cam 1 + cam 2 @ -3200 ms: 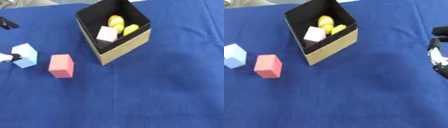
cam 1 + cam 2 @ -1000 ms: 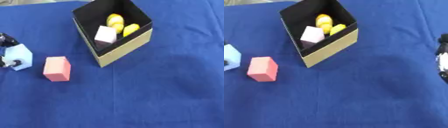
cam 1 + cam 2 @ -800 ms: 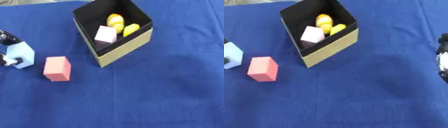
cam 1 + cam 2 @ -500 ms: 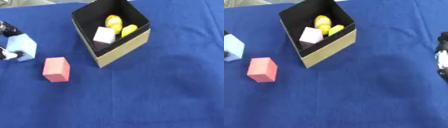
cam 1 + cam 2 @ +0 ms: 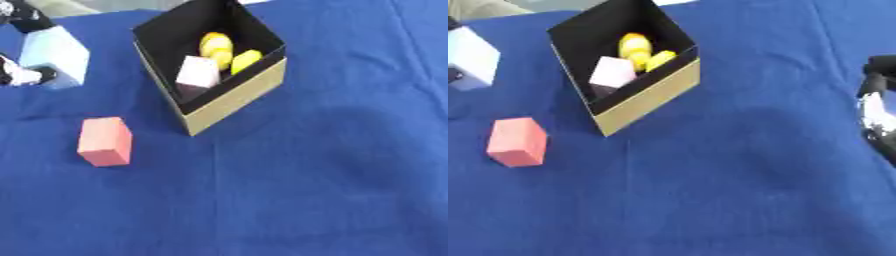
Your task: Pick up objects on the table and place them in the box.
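Box [image 5: 236, 95] already holding a pale cube [image 5: 199, 73] and yellow pieces [image 5: 226, 50]; left hand [image 5: 24, 45] grips the light-blue block [image 5: 57, 56] at upper left; red block [image 5: 105, 141] remains

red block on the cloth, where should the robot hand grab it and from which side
Take the red block from above, thumb and fingers on two opposite side faces. It lies flat on the blue cloth, apart from the box, with bare cloth round it, so a top-down reach looks clear. The left robot hand is nearer but is holding the light blue block.
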